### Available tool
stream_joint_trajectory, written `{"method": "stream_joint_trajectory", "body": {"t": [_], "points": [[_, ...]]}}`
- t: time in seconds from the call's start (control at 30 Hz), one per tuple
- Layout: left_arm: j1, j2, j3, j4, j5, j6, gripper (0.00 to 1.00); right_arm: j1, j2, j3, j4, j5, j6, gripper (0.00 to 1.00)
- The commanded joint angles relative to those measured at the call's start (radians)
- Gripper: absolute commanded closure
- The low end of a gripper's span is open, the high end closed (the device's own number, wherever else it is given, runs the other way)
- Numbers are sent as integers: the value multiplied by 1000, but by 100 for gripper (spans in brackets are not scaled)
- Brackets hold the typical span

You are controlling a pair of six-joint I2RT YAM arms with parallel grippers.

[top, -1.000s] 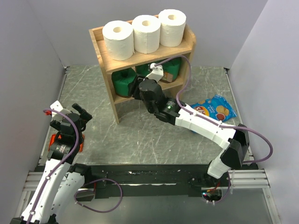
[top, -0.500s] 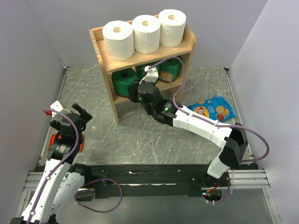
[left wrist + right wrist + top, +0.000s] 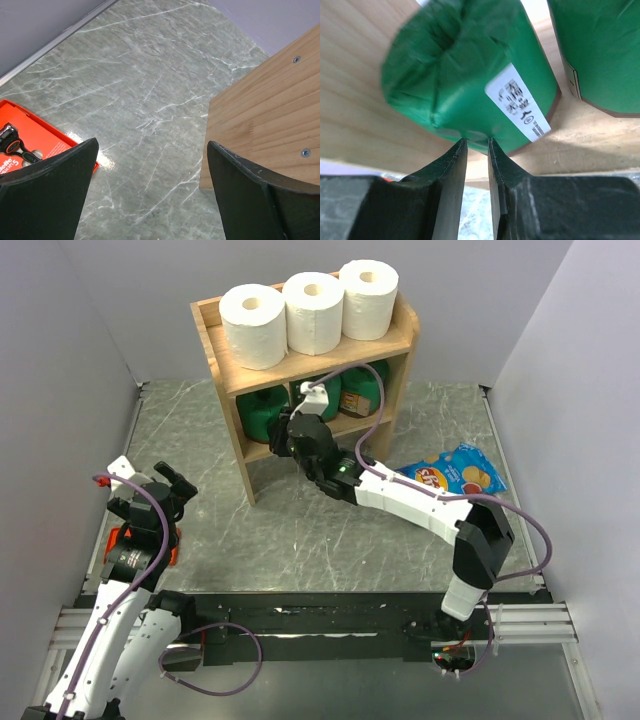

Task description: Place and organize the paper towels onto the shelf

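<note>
Three white paper towels [image 3: 252, 325] [image 3: 314, 312] [image 3: 368, 298] stand in a row on the top tier of the wooden shelf [image 3: 228, 368]. My right gripper [image 3: 287, 430] reaches into the lower tier. In the right wrist view the right gripper [image 3: 477, 140] has its jaws drawn close, the tips pinching the wrap at the lower edge of a green package [image 3: 465, 75]. Another green package [image 3: 600, 50] stands to its right. My left gripper [image 3: 152, 147] hangs wide open over bare table, left of the shelf's side panel [image 3: 270, 115], holding nothing.
A blue chips bag [image 3: 455, 472] lies on the table right of the shelf. An orange box [image 3: 30, 145] sits by my left arm [image 3: 140, 540]. Grey walls close in the table on the left, back and right.
My right arm has pushed further left and into the lower tier, and its jaws have narrowed onto the green package. The left arm and the paper towels have not moved.
</note>
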Motion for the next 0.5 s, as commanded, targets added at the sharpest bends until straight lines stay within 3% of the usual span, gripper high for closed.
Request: {"method": "stream_joint_trajectory", "body": {"t": [0.0,0.47], "points": [[-3,6,1,27,-15,14,4,-23,33,50,58,-10,-22,69],[-3,24,16,42,29,60,4,-52,14,13,72,-91,-57,69]]}}
